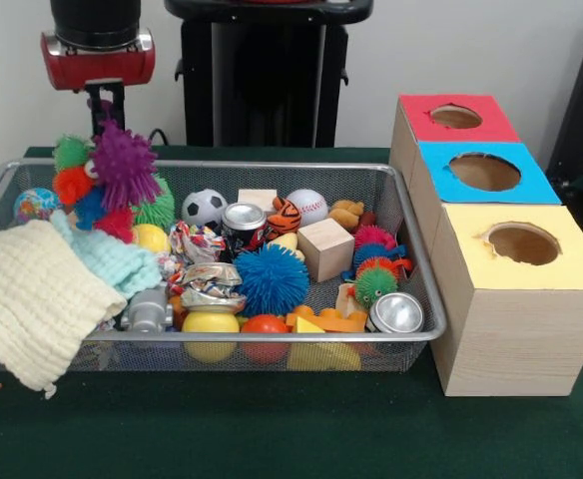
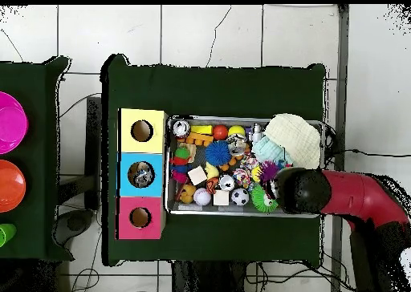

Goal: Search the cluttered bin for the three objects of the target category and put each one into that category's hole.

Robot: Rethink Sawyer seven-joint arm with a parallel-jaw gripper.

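Purple spiky ball (image 1: 124, 165) hangs above the far left corner of the wire bin (image 1: 411, 261), right under my gripper (image 1: 106, 118) and touching it. I am closed. Cream cloth (image 1: 32, 299) hangs over the near left rim. Above the toys on the right the air is free. The three hole boxes (image 1: 516, 299) stand just beside the right rim.
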